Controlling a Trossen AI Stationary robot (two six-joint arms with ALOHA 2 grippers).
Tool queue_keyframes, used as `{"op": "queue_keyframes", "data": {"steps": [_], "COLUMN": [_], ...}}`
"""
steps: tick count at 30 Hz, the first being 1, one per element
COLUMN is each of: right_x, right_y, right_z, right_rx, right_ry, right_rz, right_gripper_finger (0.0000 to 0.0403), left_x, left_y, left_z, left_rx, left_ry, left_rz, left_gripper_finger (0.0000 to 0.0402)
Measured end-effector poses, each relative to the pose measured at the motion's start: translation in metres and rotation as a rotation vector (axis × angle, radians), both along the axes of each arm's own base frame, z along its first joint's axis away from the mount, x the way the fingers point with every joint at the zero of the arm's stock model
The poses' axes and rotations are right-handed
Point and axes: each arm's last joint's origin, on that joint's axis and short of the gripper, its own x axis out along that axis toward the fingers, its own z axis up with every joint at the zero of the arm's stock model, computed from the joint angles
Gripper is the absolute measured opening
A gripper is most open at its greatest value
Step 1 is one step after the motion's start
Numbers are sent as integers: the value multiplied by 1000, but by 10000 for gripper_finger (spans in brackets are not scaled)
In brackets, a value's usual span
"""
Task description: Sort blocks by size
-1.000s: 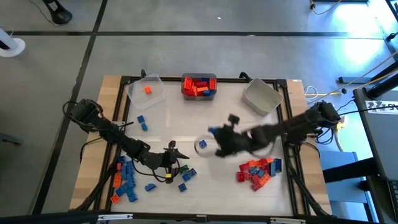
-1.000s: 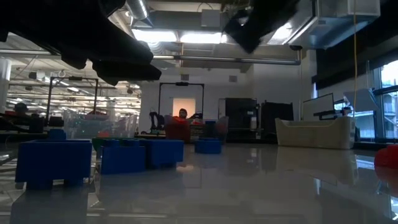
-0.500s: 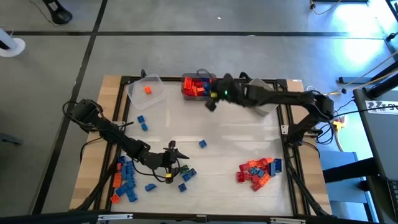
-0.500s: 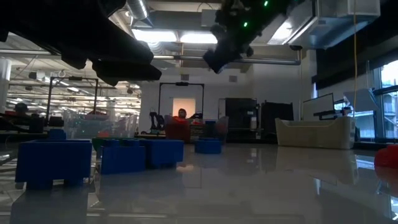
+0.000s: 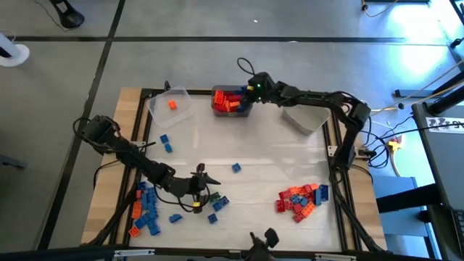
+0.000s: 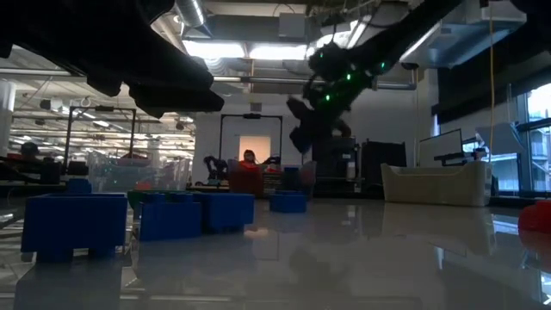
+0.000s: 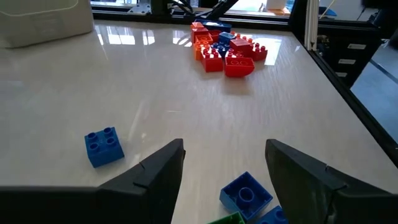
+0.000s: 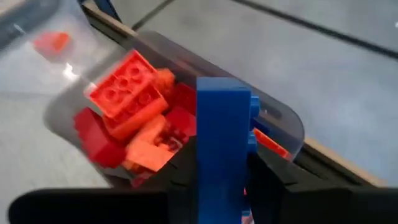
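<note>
Over the far middle bin [image 5: 232,101], which holds red and orange blocks, my right gripper [image 5: 250,88] is shut on a blue block [image 8: 222,124]. My left gripper [image 5: 203,177] stands open low over the near left of the table beside a pile of blue blocks [image 5: 148,210]; nothing is between its fingers [image 7: 158,177]. Loose blue blocks [image 7: 103,146] lie flat on the table just beyond them. A pile of red and orange blocks [image 5: 301,199] lies at the near right. One blue block [image 5: 236,168] lies alone mid-table. My right gripper pinches the blue block between its two fingers [image 8: 180,171], one on each broad side [image 8: 208,162]. The fingers slant downward toward the table's left. The block stands on edge in the hold, studs [image 8: 252,121] facing sideways, lifted clear above the bin's blocks.
A clear bin [image 5: 172,105] with one orange block stands at the far left, a grey bin [image 5: 304,112] at the far right. Two blue blocks [image 5: 165,142] lie at the left. Open tabletop [image 5: 275,156] lies in the middle.
My right gripper has swung from the middle of the table to the far edge with the blue block, rolling its wrist on the way, and now hangs over the middle bin. My left gripper has kept still.
</note>
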Motion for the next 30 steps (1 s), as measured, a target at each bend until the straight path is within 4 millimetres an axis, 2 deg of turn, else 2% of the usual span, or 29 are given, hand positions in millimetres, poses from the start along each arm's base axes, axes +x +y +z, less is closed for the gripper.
{"op": "queue_keyframes", "data": {"steps": [4,8,15,19,21,24,27,30], "right_x": [1,2,0,0,-2,-7,-18,-32], "right_y": [-7,-6,-10,-9,-4,12,39,74], "right_z": [-15,-17,-17,-14,-3,28,62,94], "right_rx": [55,66,88,107,112,83,23,-16], "right_ry": [5,-4,-24,-36,-61,-101,-96,-87], "right_rz": [3,-8,-100,-63,-9,61,122,186], "right_gripper_finger": [93,112,179,214,224,232,233,233], "left_x": [0,0,0,0,0,0,0,0], "left_y": [1,1,1,1,1,1,1,1], "left_z": [-1,-1,-2,-2,-1,-1,-2,-1], "left_rx": [5,9,9,9,9,9,9,8], "left_ry": [9,15,15,15,15,15,15,14], "left_rz": [4,4,4,4,4,4,4,4], "left_gripper_finger": [214,214,214,214,214,214,214,214]}}
